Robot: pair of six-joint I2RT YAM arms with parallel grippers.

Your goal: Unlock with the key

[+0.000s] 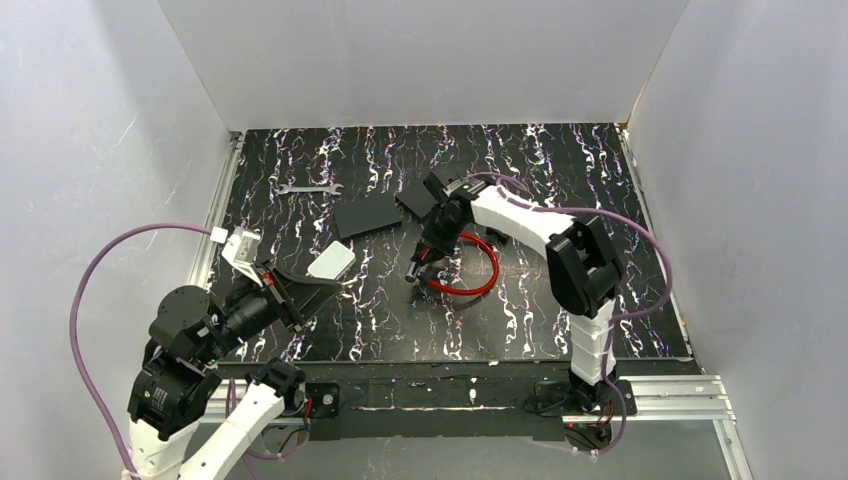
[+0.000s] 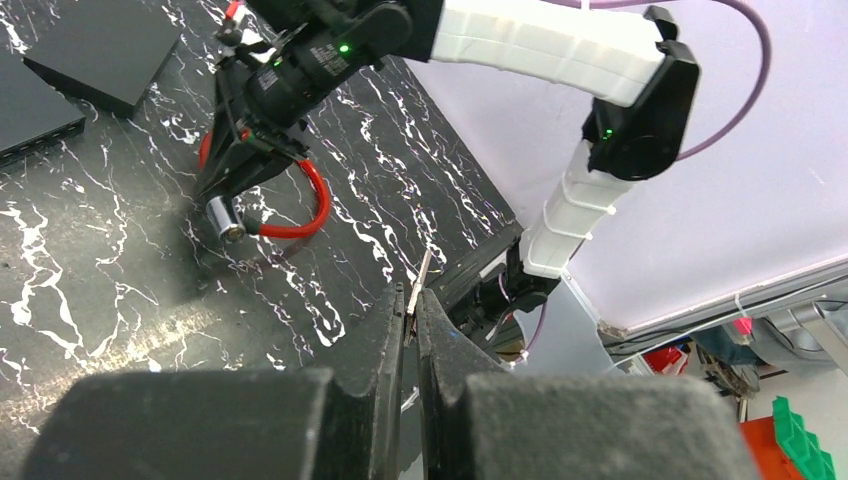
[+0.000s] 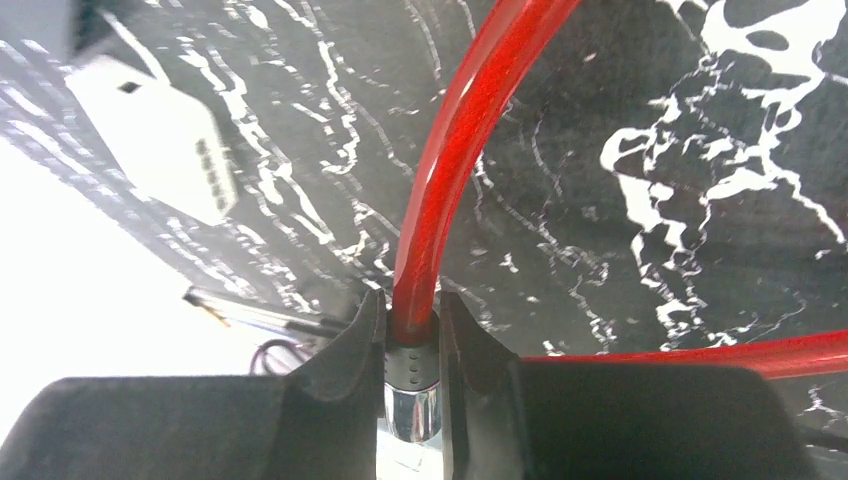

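The key [image 2: 424,272] is a thin silvery blade that sticks up from between the fingertips of my left gripper [image 2: 412,295], which is shut on it. That gripper [image 1: 328,285] hovers over the near left of the mat. A red cable lock [image 1: 484,262] hangs looped over the mat's middle. Its silver barrel [image 3: 412,400] sits between the fingers of my right gripper [image 3: 411,300], both pads against it. In the left wrist view the barrel's end [image 2: 222,216] points toward the key, from well below it.
A white box [image 1: 331,262] sits just beyond the left gripper. Two flat black boxes [image 1: 365,215] [image 1: 418,198] lie further back, and a silver wrench [image 1: 310,188] at the far left. White walls enclose the black marbled mat [image 1: 560,170] on three sides.
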